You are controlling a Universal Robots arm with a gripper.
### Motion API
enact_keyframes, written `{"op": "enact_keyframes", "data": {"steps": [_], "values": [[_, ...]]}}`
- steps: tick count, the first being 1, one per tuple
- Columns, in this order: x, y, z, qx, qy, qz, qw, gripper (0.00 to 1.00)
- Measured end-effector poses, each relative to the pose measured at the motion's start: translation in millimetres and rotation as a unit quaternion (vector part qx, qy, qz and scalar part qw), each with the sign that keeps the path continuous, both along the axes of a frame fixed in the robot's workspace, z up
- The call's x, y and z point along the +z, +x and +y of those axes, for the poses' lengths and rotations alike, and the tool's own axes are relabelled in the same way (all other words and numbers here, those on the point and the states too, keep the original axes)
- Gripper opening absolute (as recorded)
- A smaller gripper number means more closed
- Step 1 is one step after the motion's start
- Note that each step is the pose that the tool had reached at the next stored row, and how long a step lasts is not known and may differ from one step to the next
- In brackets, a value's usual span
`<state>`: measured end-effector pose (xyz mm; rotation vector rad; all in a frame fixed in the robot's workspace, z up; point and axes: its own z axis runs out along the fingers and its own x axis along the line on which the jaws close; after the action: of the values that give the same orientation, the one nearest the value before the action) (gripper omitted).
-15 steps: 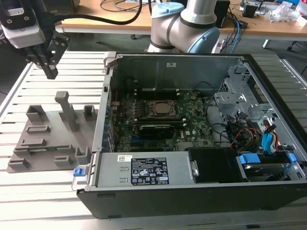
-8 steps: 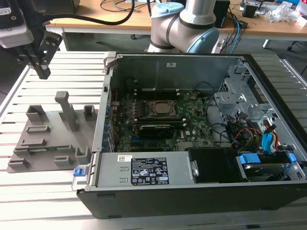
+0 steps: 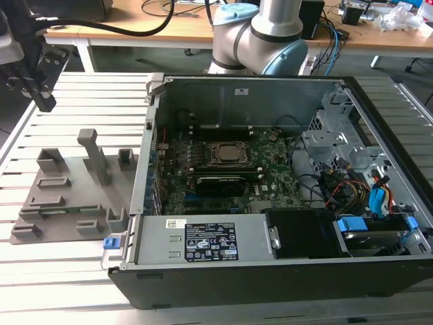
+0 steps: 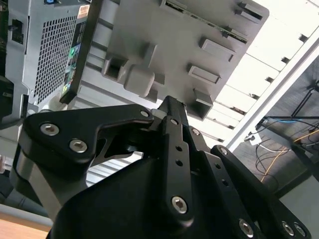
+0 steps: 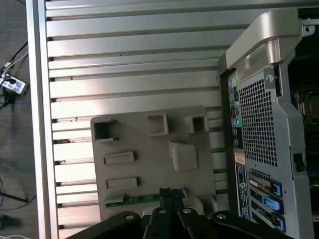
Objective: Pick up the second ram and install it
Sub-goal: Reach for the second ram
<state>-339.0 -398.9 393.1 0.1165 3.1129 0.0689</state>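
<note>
The second ram [image 5: 133, 200] is a thin green stick lying in a slot of the grey holder tray [image 5: 149, 164]. In the exterior view the ram [image 3: 59, 212] sits low on that tray [image 3: 67, 196], to the left of the open computer case [image 3: 270, 176]. My gripper [image 3: 44, 101] hangs high above the table, beyond the tray's far left corner and well apart from the ram. Its black fingers [image 5: 164, 195] stand pressed together in both wrist views, with nothing between them [image 4: 169, 103]. The motherboard's CPU socket [image 3: 230, 154] lies open to view inside the case.
The tray carries several raised blocks and a tall post [image 3: 95, 152]. The case's metal side wall [image 3: 145, 156] rises right beside the tray. A black-covered card [image 3: 220, 183], cables and drive cages [image 3: 345, 156] crowd the case. The arm's base [image 3: 260, 37] stands behind it.
</note>
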Motion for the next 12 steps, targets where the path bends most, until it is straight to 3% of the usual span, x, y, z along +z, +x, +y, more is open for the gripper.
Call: {"op": "enact_keyframes", "data": {"steps": [12], "values": [[-0.1,-25.4,0.0,0.0,0.0,0.0,1.0,0.11]]}}
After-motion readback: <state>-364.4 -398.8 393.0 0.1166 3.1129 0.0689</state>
